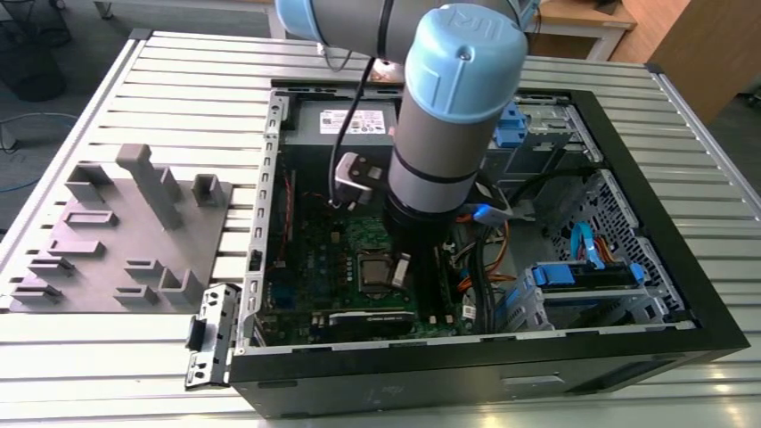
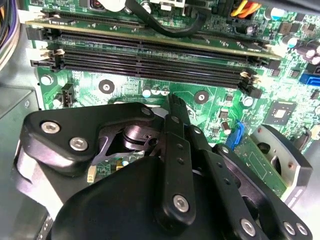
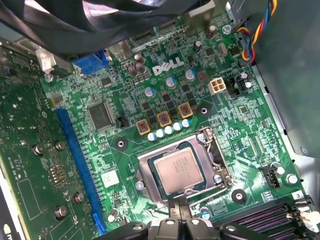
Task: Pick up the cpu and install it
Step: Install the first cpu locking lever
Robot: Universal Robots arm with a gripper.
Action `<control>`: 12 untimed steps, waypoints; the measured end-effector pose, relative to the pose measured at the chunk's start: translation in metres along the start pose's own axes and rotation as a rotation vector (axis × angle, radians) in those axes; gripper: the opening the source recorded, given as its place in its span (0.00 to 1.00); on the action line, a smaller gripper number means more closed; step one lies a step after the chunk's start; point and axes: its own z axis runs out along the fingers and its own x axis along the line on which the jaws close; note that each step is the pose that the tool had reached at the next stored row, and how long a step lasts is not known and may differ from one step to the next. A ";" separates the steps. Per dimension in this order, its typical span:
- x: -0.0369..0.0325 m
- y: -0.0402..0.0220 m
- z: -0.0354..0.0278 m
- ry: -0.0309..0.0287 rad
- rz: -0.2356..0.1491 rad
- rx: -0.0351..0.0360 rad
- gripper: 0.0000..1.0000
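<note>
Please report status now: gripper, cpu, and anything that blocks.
Gripper low inside the open computer case, over the motherboard. Cpu sits in its socket, metal frame around it. Jaws shut, empty. Nothing lies on the cpu.

The arm reaches down into the open computer case (image 1: 666,294), whose walls hem it in on all sides. The hand (image 1: 401,272) hangs low over the green board (image 3: 125,150), just beside the cpu (image 3: 178,169) lying in its metal frame (image 3: 210,155). Long black memory slots (image 2: 150,55) run close alongside. Loose cables (image 1: 523,192) and a blue-clipped drive cage (image 1: 589,281) crowd the exterior view's right. The ribbed worktop (image 1: 178,98) outside carries grey plastic blocks (image 1: 131,223)
</note>
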 end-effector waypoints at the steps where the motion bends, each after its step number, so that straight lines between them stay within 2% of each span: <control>1: -0.0002 -0.0006 0.0004 0.0001 -0.002 0.0001 0.11; 12: -0.0010 -0.0024 0.0035 0.0000 -0.041 0.0027 0.11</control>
